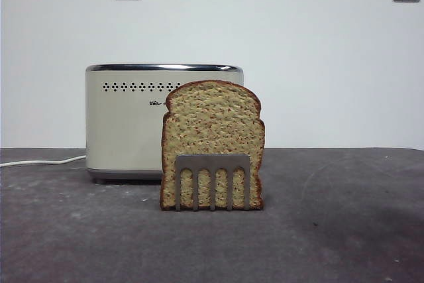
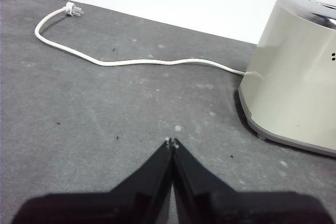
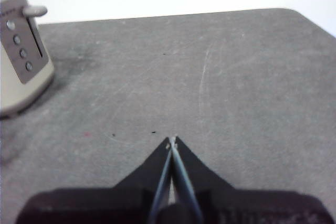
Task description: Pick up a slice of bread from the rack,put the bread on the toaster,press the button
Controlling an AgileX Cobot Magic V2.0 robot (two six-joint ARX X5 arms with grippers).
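Inspecting the scene, we find the slice of bread point(image 1: 212, 127) standing upright in the rack point(image 1: 212, 178) on the grey desk point(image 1: 331, 230), in front of the toaster point(image 1: 126, 120) and overlapping its right part in the front view. No arm shows in that view. Left gripper point(image 2: 171, 141) hangs over bare desk w/ jaws closed tip to tip, holding nothing; toaster and its white cord point(image 2: 131, 62) (unplugged, plug lying loose on the desk) lie ahead of it. Right gripper point(image 3: 171, 140) likewise closed and empty, toaster's lever point(image 3: 32, 10) and button column point(image 3: 20, 45) off to one side. Pick-up not yet begun, in our judgement. Slice looks light, thin and fairly stiff, w/ a rough crumb that should grip well; it may be an imitation, we can't confirm. Best hold, in our view: pinch the domed top across the flat faces, above the prongs, then lift straight up so the rack isn't dragged along.
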